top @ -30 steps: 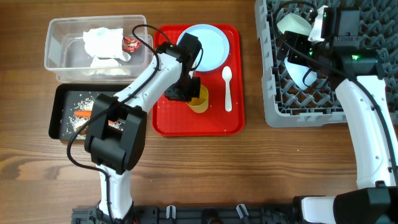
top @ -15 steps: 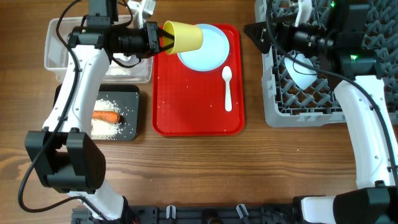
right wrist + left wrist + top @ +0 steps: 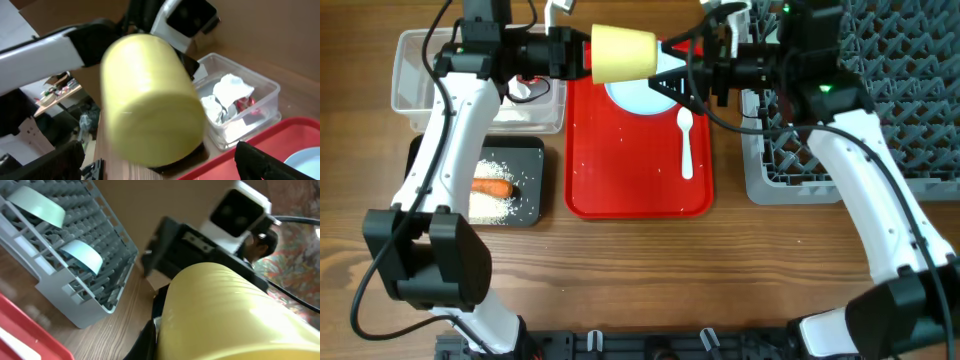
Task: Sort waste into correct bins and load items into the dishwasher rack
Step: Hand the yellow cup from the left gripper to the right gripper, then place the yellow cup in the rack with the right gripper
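Square grey plastic rack (image 3: 920, 110), pegged grid floor, far right on wooden bench (image 3: 770, 270). Flat glossy red tray (image 3: 620, 190) centre. Smooth tapered yellow cup (image 3: 623, 53) sideways above tray's far edge: left fingers (image 3: 144, 342) clamped on rim end; right fingers (image 3: 270, 162) apart, just beside closed base.

Overhead bright, even, sharp. Right wrist: small yellow cup (image 3: 150, 100) motion-blurred, edges smeared. Left wrist: cup close, soft; dishwasher rack (image 3: 92, 280) slightly blurred.
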`<state>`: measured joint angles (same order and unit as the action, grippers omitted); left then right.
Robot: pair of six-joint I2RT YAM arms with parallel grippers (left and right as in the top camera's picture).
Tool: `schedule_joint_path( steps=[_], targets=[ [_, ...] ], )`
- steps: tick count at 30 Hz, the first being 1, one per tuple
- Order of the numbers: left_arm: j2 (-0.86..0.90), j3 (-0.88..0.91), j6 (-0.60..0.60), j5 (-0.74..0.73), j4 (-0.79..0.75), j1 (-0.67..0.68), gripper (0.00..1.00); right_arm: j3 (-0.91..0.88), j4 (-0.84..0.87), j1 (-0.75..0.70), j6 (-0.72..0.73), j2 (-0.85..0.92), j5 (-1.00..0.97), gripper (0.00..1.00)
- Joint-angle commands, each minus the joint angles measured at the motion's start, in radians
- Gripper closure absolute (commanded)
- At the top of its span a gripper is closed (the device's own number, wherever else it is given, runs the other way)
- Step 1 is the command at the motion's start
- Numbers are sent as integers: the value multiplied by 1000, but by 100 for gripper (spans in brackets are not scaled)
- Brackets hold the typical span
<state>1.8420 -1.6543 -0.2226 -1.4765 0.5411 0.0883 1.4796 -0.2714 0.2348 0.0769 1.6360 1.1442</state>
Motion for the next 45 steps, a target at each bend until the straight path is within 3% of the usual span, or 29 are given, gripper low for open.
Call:
schedule_joint_path(
  steps=[1,9,13,15,19,20,22,25,28,33,38,41,45],
  targets=[
    [-2,-8,6,-33,-4,39,96,4,47,5,-21,29,74,0],
    [-2,-8,6,40,-3,74,96,4,121,5,5,29,165,9],
    [-2,-8,6,54,-3,74,96,4,116,5,2,29,181,26],
    [-2,-8,6,54,-3,73,96,4,98,5,-21,30,180,41],
    [-2,-8,6,54,-3,73,96,4,91,5,-25,31,180,57],
    [-2,-8,6,54,-3,73,82,4,91,5,-25,31,180,61],
    [-2,-8,6,54,-3,73,64,4,91,5,-25,31,180,61],
    [-2,-8,6,53,-3,73,48,4,91,0,-25,31,180,62],
    [-2,-8,6,53,-3,73,44,4,66,-19,-31,31,179,62],
    [-2,-8,6,54,-3,72,42,4,-111,-106,-159,31,173,62],
    [-2,-8,6,71,-3,72,41,4,-134,-186,-178,30,218,62],
    [-2,-7,6,201,10,72,34,4,-168,-222,-92,28,128,62],
    [-2,-7,6,615,146,73,23,7,-341,-222,-72,9,-201,63]
  ],
)
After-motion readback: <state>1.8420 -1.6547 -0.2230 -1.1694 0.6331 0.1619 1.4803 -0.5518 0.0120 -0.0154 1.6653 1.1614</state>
